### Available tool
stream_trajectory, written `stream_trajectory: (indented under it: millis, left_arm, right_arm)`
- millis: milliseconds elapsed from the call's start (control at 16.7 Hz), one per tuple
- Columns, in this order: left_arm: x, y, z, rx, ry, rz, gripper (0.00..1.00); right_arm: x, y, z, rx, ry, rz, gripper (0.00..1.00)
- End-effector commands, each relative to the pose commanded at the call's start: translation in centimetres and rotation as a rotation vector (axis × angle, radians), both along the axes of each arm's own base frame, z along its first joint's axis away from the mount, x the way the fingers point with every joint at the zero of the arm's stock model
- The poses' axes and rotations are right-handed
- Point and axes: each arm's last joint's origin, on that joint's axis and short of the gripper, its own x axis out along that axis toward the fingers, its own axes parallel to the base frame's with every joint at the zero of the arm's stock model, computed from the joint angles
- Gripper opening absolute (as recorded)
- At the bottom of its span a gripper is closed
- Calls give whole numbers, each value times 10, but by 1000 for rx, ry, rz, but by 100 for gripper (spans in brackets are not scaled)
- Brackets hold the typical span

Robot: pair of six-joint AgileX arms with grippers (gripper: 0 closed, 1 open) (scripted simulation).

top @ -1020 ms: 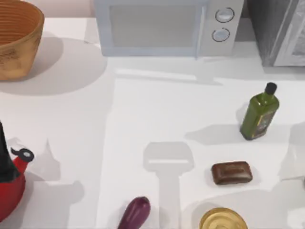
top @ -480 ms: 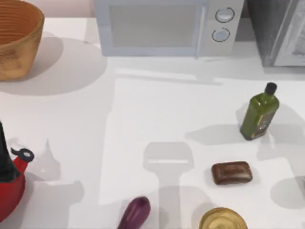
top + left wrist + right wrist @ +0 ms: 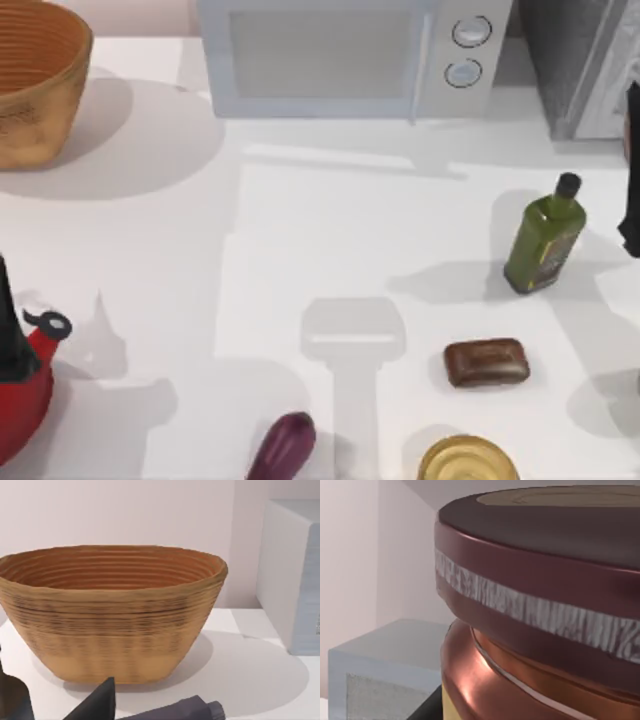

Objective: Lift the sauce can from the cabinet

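- Top view looked straight down on the tabletop (image 3: 300, 230), microwave (image 3: 340, 55) at the far edge.
- Left wrist view sat low, facing the basket (image 3: 110, 615) from close by; both views shared the basket (image 3: 35, 75).
- Right wrist view pressed very near the sauce can (image 3: 545, 605).

The sauce can (image 3: 540, 605) looms very close, its maroon band crossed by a pale stripe above a glossy copper-brown rim. Beyond it stands a grey box (image 3: 380, 670) against a pale wall (image 3: 350, 555).
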Motion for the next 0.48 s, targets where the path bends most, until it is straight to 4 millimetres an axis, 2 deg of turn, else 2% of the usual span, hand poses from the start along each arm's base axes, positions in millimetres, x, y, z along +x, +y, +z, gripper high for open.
stream_trajectory:
  millis: [480]
  left_arm:
    - [0, 0, 0, 0, 0, 0, 100]
  right_arm:
    - [32, 55, -2, -1, -26, 155, 0]
